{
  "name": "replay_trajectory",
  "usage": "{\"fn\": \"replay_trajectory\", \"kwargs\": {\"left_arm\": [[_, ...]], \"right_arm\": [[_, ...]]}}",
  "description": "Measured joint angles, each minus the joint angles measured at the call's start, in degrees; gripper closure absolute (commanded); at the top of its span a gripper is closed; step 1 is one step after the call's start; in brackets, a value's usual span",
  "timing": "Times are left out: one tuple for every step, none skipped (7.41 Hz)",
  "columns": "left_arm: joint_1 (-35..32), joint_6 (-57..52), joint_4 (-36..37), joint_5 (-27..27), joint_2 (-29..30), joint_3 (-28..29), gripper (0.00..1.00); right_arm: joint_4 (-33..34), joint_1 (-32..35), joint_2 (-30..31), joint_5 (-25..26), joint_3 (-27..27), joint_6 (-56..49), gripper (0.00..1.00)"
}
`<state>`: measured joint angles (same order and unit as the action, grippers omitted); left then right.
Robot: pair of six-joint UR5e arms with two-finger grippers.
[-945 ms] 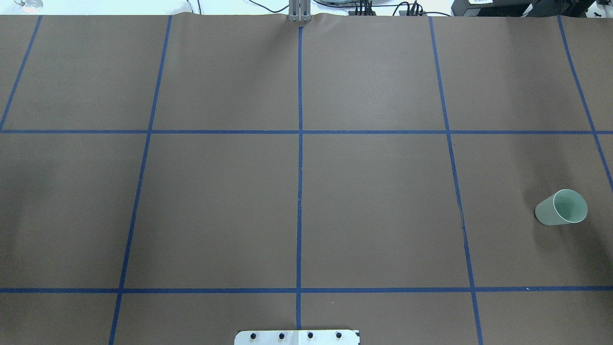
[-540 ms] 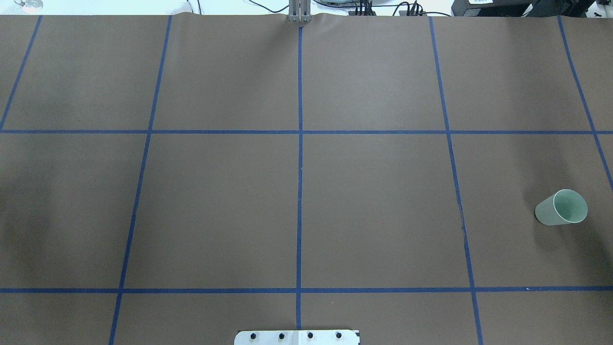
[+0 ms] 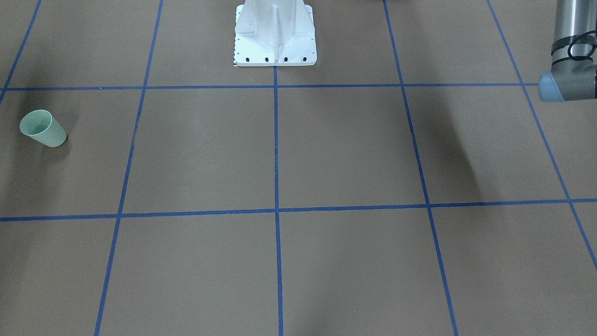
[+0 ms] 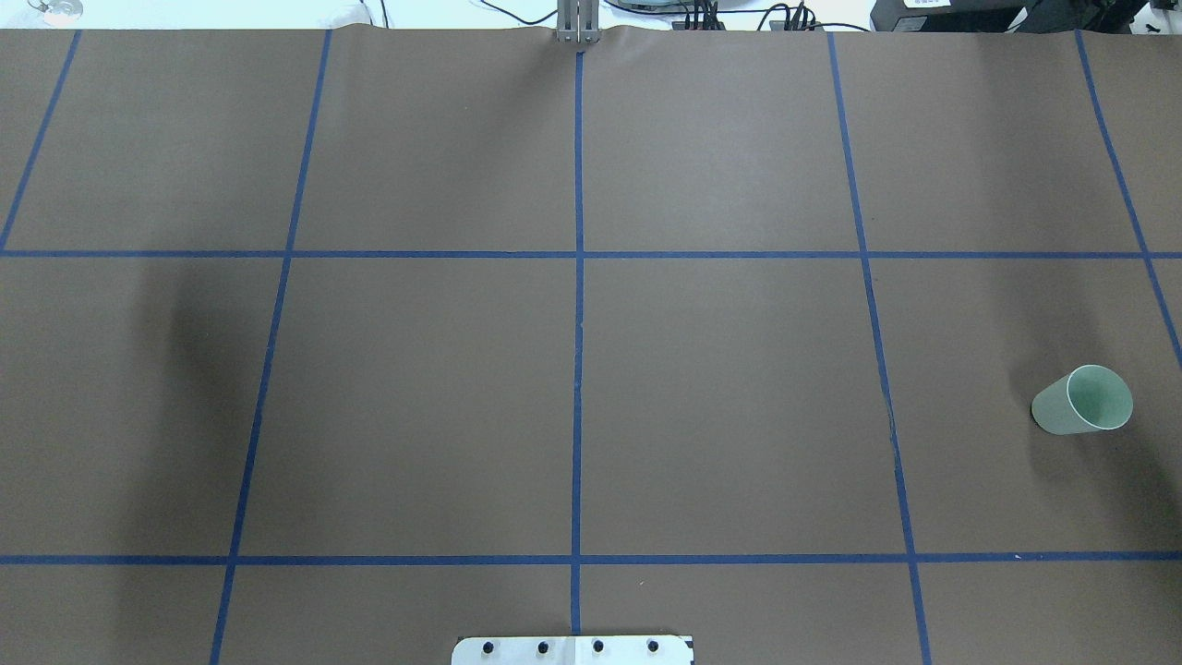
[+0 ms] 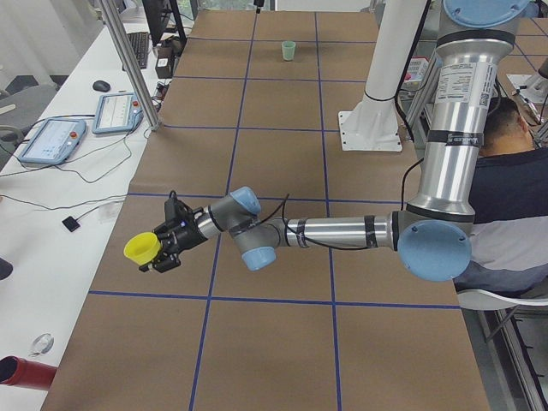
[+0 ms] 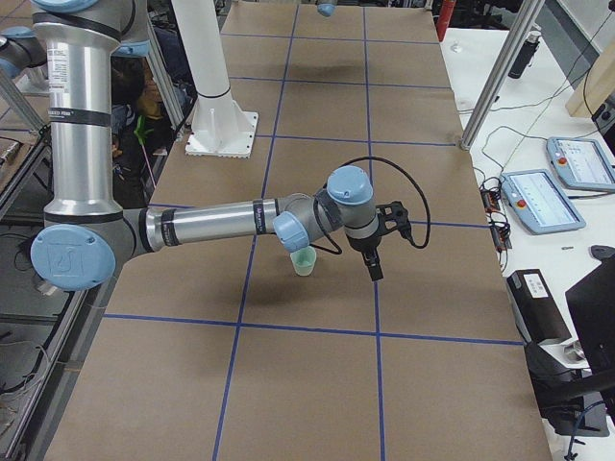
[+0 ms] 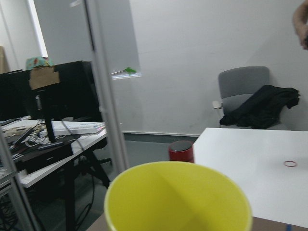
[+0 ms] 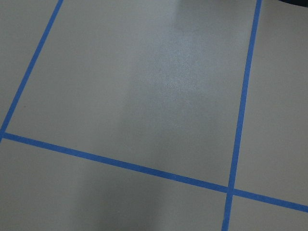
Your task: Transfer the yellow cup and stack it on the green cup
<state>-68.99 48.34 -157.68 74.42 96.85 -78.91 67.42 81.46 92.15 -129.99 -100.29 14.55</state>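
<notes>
- On the left half of the surface (image 4: 720,388), the overhead view shows a shadow that is darker and further in toward the centre than half a second ago. I take it as the left arm swinging in with its load.
- The green cup (image 4: 1082,400) has not shifted. It stands upright at the far right, mouth up, ready to receive.
- The yellow cup (image 5: 141,248) is off the surface at the tip of the left tool (image 5: 161,250), at the left end. It is roughly upright with the mouth facing up, and its rim fills the bottom of the left wrist view. It looks carried, with the jaws closed on it.
- The right tool (image 6: 375,269) points down near the green cup in the right-side view. It is wide open.
- The two cups are well apart, so most of the transfer is still to do.
- The surface is brown, gridded with blue tape lines (image 4: 578,369), and the white base plate (image 3: 275,42) sits at the robot's side.
- Around it are desks with control tablets (image 5: 51,139), a seated person (image 5: 505,171), and a grey chair (image 7: 245,91) beyond the left end.
</notes>
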Motion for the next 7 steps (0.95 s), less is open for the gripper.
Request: {"fn": "replay_trajectory", "kwargs": {"left_arm": [[0.1,-1.1,-2.2,5.6,1.5,-2.1,1.0],[0.2,-1.6,-3.5,11.0,3.5,-3.2,1.0],[0.4,-1.8,-4.3,16.5,5.7,-4.2,1.0],[1.5,-1.9,-6.3,21.7,7.5,-5.8,1.0],[4.6,-2.3,-9.7,24.9,8.9,-7.3,1.0],[9.3,-4.6,-13.0,26.2,10.9,-8.1,1.0],[13.7,-8.8,-14.9,26.8,12.7,-8.7,1.0]], "right_arm": [[-0.1,0.0,0.1,0.0,0.0,0.8,0.0],[-0.2,0.0,0.1,0.0,-0.1,1.6,0.0],[-0.3,0.0,0.1,0.0,-0.1,2.0,0.0],[-0.3,0.0,0.0,0.0,-0.2,2.2,0.0],[-0.3,0.0,0.0,0.0,-0.2,2.2,0.0],[-0.3,0.0,-0.1,-0.1,-0.3,2.3,0.0],[-0.2,0.0,-0.2,-0.3,-0.4,2.9,0.0]]}}
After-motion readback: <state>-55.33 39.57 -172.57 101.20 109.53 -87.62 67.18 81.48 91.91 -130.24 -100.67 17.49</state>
